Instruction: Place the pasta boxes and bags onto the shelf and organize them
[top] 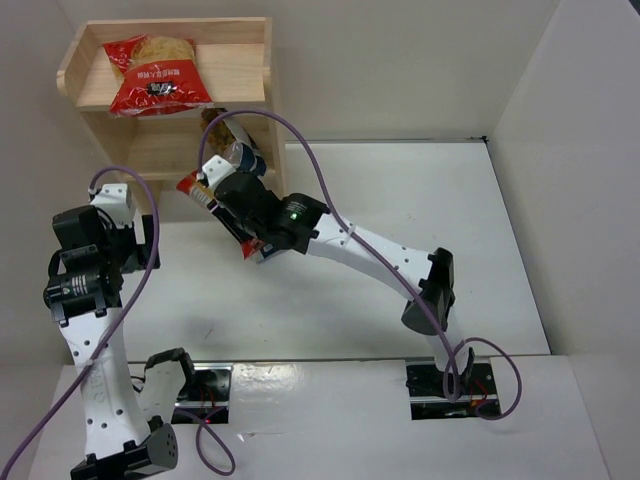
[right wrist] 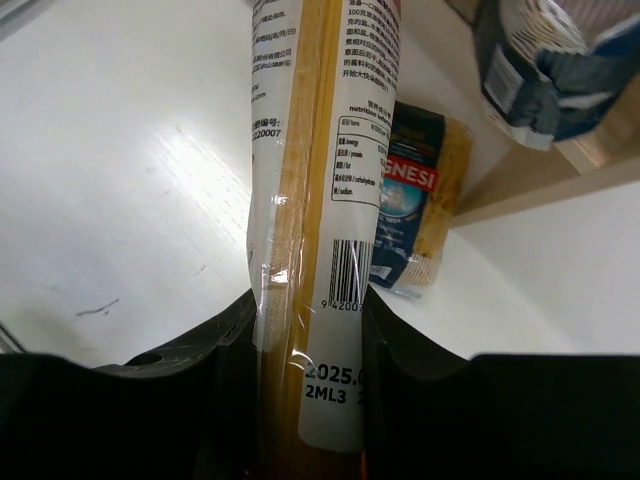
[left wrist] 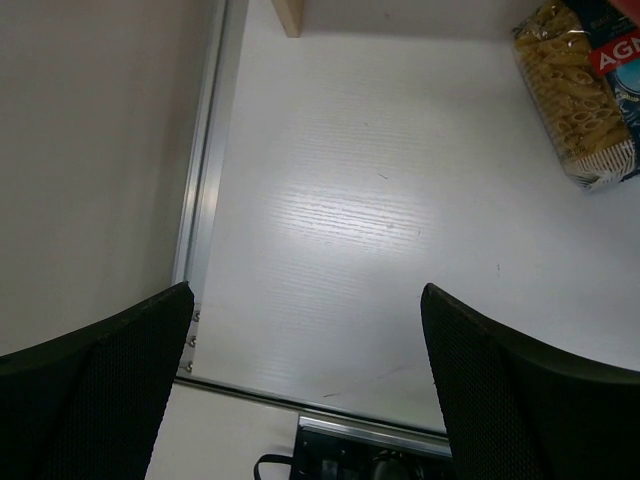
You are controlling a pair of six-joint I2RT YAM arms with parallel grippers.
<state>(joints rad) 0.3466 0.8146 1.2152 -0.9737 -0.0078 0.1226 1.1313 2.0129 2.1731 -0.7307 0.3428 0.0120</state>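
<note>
My right gripper [top: 240, 205] is shut on the long red-yellow spaghetti pack [top: 196, 190], holding it above the table just in front of the wooden shelf [top: 240, 60]. In the right wrist view the pack [right wrist: 320, 150] stands between the fingers [right wrist: 215, 380]. The wide red bag [top: 155, 72] lies on the top tier. The clear bag with dark-blue label [top: 238, 148] sits on the lower tier [right wrist: 540, 175] and shows there too [right wrist: 530, 60]. The short yellow pack with blue label [right wrist: 415, 200] lies on the table below the shelf edge [left wrist: 580, 90]. My left gripper [left wrist: 305, 350] is open and empty.
White walls enclose the table on the left, back and right. An aluminium rail [left wrist: 200, 200] runs along the table's left edge. A shelf foot [left wrist: 288, 15] stands at the far end. Purple cables [top: 320, 180] loop over both arms.
</note>
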